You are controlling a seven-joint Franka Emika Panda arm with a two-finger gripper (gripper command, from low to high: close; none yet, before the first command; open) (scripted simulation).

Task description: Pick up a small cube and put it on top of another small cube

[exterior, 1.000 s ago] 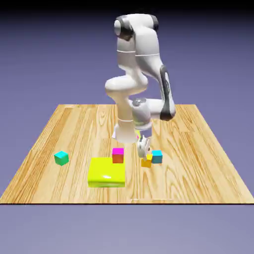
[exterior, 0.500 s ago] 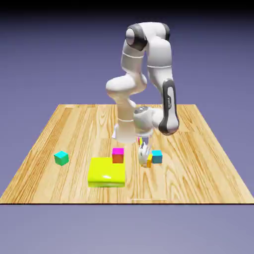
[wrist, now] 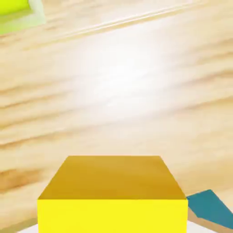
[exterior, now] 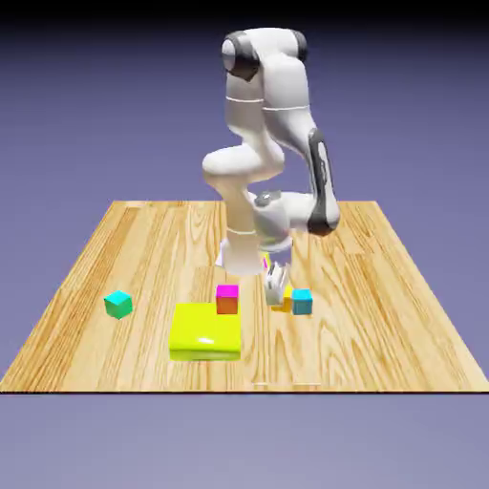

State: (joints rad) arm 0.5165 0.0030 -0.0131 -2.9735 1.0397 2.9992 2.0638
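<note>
Yellow cube (wrist: 112, 195) is sitting clamped in our claw (exterior: 277, 289); we are finishing the grasp, and next we are needing a lift over the cyan cube (exterior: 303, 302).

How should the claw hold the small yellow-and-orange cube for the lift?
From above, across two opposite orange sides. The small cube is a plain box with flat parallel faces, so a side pinch seats squarely. The claw is already shut on it that way. The cyan-topped blue cube sits just to the exterior view's right, so lift straight up.
</note>
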